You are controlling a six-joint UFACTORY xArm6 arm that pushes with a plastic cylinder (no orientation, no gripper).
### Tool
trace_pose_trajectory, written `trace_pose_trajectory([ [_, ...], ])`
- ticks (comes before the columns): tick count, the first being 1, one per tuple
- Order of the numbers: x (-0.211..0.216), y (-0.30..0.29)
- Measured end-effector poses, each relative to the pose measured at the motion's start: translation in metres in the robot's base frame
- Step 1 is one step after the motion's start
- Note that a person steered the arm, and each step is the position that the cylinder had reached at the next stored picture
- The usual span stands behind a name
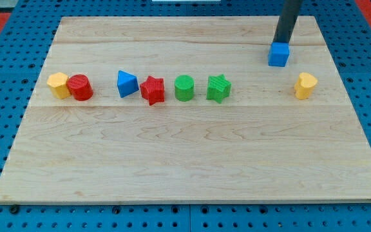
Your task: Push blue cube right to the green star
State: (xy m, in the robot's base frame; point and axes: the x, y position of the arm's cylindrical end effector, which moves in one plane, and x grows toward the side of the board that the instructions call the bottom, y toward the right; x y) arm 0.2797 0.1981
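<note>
Resting against the top edge of the blue cube, the tip holds nothing, since the rod has no jaws to open or close; it can only press, and here it appears to touch the cube's far side, though the contact itself is partly hidden by the block. The cube sits directly below the tip toward the view's bottom, high on the wooden board near its right end.

Next nearest to the tip is the yellow block, down and slightly to the view's right, apart from the cube. Further off, down and to the view's left, stands the green star, well apart from the cube. Beyond it in the same row, further to the view's left, come the green cylinder, the red star and the blue triangle. Farthest from the tip, the red cylinder and a second yellow block touch one another.

As for progress, the task looks barely begun: the cube is nowhere near the star's right side. What remains, by this reading, is to drive the cube down and to the view's left until it stops just right of the star, without disturbing the row.
</note>
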Motion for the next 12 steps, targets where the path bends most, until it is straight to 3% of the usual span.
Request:
trace_pose_trajectory([
  [1,-0.015,0.012],
  [3,0.02,-0.008],
  [5,0.015,0.062],
  [9,0.037,-0.087],
  [10,0.025,-0.075],
  [12,0.038,0.022],
])
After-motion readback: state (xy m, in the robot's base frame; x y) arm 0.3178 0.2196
